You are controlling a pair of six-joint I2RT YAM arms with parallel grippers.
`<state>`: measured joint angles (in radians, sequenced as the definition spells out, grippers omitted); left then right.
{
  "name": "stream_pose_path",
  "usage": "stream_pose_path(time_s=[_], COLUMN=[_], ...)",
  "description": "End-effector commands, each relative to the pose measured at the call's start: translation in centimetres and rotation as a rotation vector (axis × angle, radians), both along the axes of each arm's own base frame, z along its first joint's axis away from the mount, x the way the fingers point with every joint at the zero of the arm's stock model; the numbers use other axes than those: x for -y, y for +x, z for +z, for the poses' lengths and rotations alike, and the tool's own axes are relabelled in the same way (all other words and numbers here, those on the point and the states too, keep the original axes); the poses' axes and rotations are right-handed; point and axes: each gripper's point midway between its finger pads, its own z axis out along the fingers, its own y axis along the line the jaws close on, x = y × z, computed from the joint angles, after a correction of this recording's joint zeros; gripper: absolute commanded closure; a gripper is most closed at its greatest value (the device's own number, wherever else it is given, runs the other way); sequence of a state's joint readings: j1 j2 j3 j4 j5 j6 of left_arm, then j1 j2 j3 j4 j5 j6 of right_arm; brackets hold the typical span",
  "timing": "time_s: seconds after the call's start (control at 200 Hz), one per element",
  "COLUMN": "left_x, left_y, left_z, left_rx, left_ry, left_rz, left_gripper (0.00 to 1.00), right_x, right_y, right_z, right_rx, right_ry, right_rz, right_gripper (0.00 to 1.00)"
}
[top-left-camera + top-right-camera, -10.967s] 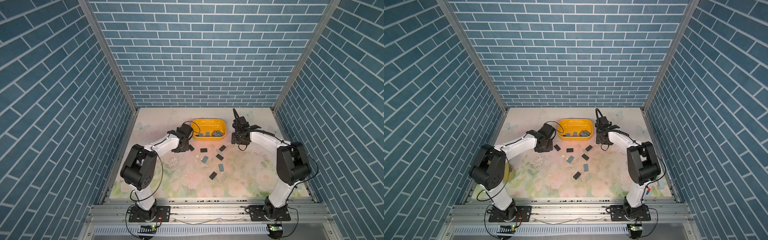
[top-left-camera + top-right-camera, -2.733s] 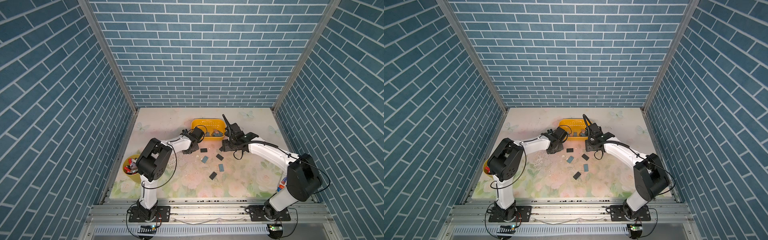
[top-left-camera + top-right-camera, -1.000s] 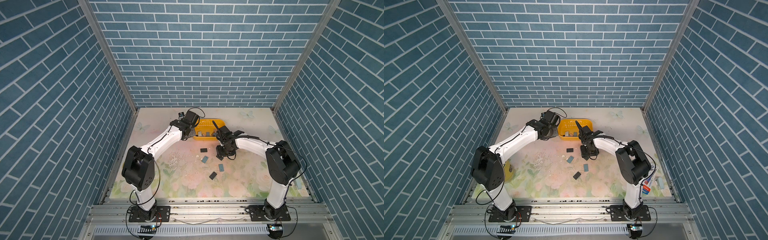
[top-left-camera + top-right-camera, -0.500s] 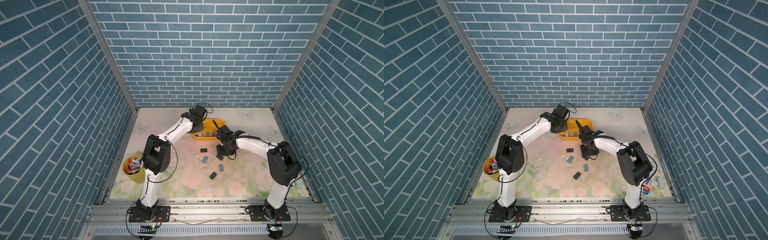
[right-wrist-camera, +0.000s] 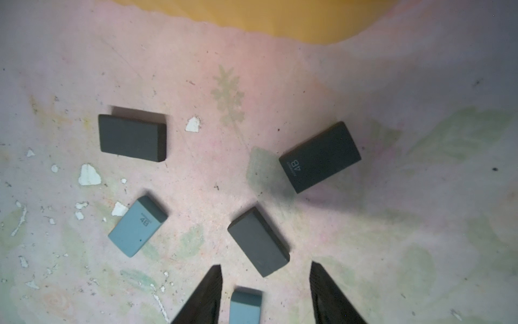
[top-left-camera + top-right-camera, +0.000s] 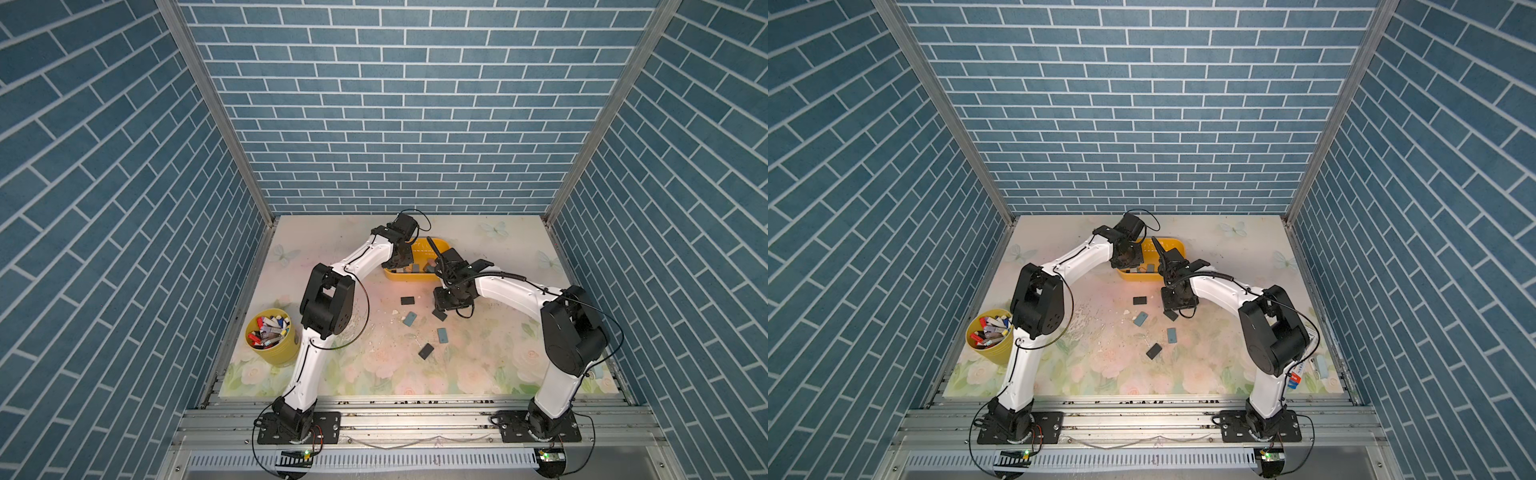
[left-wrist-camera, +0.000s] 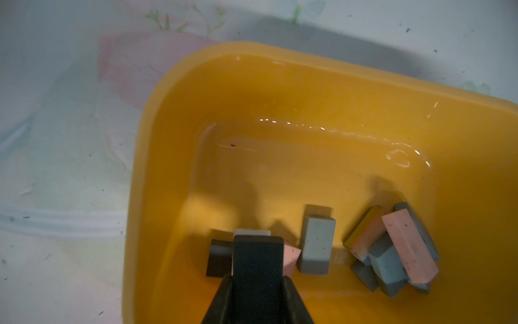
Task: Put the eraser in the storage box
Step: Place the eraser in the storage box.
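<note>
The yellow storage box (image 6: 432, 242) (image 6: 1173, 243) stands at the back middle of the table. My left gripper (image 6: 401, 264) (image 6: 1127, 259) hangs over its left end, shut on a black eraser (image 7: 257, 255) just above the box floor (image 7: 280, 174). My right gripper (image 6: 442, 308) (image 6: 1173, 308) hovers open in front of the box. In the right wrist view its fingers (image 5: 213, 291) flank the near end of a dark grey eraser (image 5: 258, 241) lying on the table, and a blue eraser (image 5: 246, 305) lies between them further back.
Several pink, grey and blue erasers (image 7: 392, 246) lie in the box. Loose on the table are a black eraser (image 6: 407, 300), a blue one (image 6: 409, 318) and a black "4B" one (image 5: 319, 157). A yellow cup of pens (image 6: 272, 332) stands at the left edge. White crumbs (image 5: 89, 175) dot the mat.
My left arm has swung right and carried the black eraser from beside the box to over its left end. The right gripper has moved left and toward the front, to above the loose erasers.
</note>
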<state>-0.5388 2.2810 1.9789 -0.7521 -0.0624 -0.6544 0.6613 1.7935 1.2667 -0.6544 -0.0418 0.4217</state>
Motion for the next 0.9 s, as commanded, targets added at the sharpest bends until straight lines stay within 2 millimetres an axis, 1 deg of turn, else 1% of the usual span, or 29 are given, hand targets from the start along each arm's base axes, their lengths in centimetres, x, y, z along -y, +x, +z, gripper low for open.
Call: stream_pose_path(time_s=[0.0,0.13,0.21,0.27,0.4,0.45,0.545,0.625,0.71,0.805,0.83,0.885,0.895], left_x=[0.2,0.6,0.7,0.8,0.8,0.9,0.8,0.7,0.2,-0.6,-0.9,-1.6,-1.7], left_y=[0.1,0.1,0.0,0.0,0.0,0.0,0.0,-0.2,-0.5,-1.5,-1.8,-2.7,-2.9], left_z=[-0.8,-1.5,-1.6,-1.3,-0.4,0.3,1.9,3.6,5.6,7.4,7.6,8.6,8.5], left_rx=[-0.026,-0.043,-0.045,-0.041,-0.031,-0.021,0.002,0.026,0.057,0.086,0.09,0.112,0.111], left_ry=[0.004,-0.004,-0.003,-0.006,-0.015,-0.019,-0.029,-0.034,-0.039,-0.041,-0.037,-0.032,-0.028], left_rz=[-0.012,-0.021,-0.023,-0.027,-0.032,-0.035,-0.037,-0.036,-0.032,-0.017,-0.015,-0.006,-0.005], left_gripper=[0.72,0.68,0.67,0.66,0.58,0.54,0.44,0.33,0.25,0.18,0.17,0.13,0.13], right_x=[0.3,0.3,0.3,0.3,0.2,0.3,0.2,0.0,-0.2,-0.5,-0.5,-0.5,-0.5], right_y=[-0.3,-0.4,-0.4,-0.5,-0.5,-0.5,-0.6,-0.6,-0.8,-0.9,-0.9,-1.0,-1.0], right_z=[0.9,1.0,0.9,0.8,0.7,0.7,0.5,0.3,0.1,-0.3,-0.4,-0.6,-0.7], right_rx=[0.017,0.018,0.014,0.01,0.008,0.009,-0.002,-0.012,-0.024,-0.039,-0.042,-0.048,-0.049], right_ry=[-0.004,-0.002,-0.003,-0.002,-0.002,-0.004,-0.003,-0.001,0.01,0.019,0.018,0.016,0.015], right_rz=[-0.005,-0.001,-0.001,0.0,0.001,0.002,0.007,0.011,0.014,0.015,0.015,0.008,0.007], right_gripper=[0.47,0.47,0.48,0.48,0.48,0.48,0.48,0.48,0.49,0.49,0.49,0.49,0.49])
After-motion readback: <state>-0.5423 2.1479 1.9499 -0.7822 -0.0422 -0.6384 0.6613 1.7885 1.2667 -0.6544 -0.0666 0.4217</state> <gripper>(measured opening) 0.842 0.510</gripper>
